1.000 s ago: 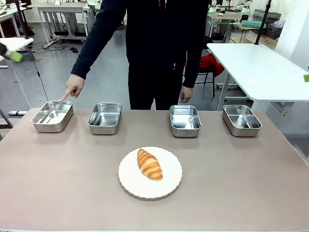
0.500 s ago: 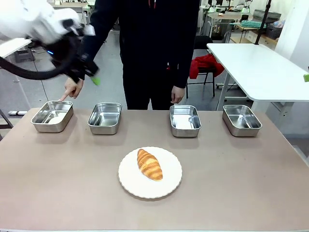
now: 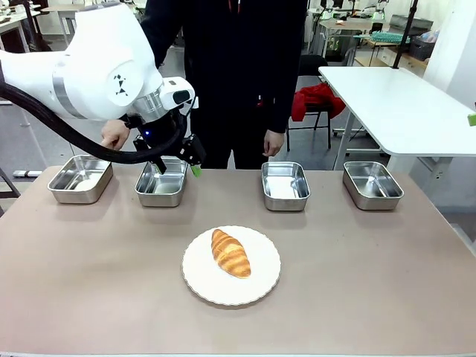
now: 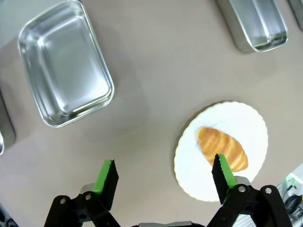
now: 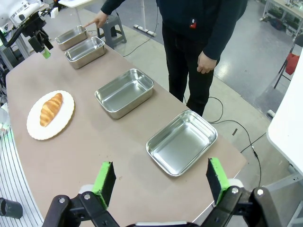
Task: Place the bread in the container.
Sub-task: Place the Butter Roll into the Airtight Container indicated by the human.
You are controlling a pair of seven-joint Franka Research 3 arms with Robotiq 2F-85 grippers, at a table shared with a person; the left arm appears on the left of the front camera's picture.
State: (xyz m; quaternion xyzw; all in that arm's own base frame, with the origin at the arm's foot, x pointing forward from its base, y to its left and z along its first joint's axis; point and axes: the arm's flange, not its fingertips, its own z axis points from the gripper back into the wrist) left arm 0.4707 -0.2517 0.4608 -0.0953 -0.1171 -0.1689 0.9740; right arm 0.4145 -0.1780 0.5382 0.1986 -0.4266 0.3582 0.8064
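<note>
From the front, the bread point(image 3: 230, 253) is lying on a round white plate point(image 3: 195, 279) in the middle of the worktop point(image 3: 372, 290), nearer than a row of four steel pans. The container point(image 3: 80, 178) is sitting at the far left of that row, and the person's hand point(image 3: 113, 136), partly hidden behind the left arm, seems to be pointing down at it. The left hand point(image 3: 178, 166) is hovering over the worktop on the near side of the second pan point(image 3: 161, 183) from the left, well apart from the bread. In the left wrist view, the left hand point(image 4: 164, 176) is showing its jaws spread wide and holding nothing; the bread point(image 4: 222, 147) and the plate point(image 4: 248, 125) are lying below, toward its right finger, with one pan point(image 4: 64, 78) at the upper left and another pan point(image 4: 258, 23) at the top right. In the right wrist view, the right hand point(image 5: 160, 178) is likewise hanging with jaws wide apart and gripping nothing, above the near right corner of the worktop. The four pans are running away from it in a line, the container point(image 5: 71, 36) farthest off, with the person's hand point(image 5: 98, 20) pointing at its far side, while the bread point(image 5: 50, 109) is resting on the plate point(image 5: 39, 131) to the left.
</note>
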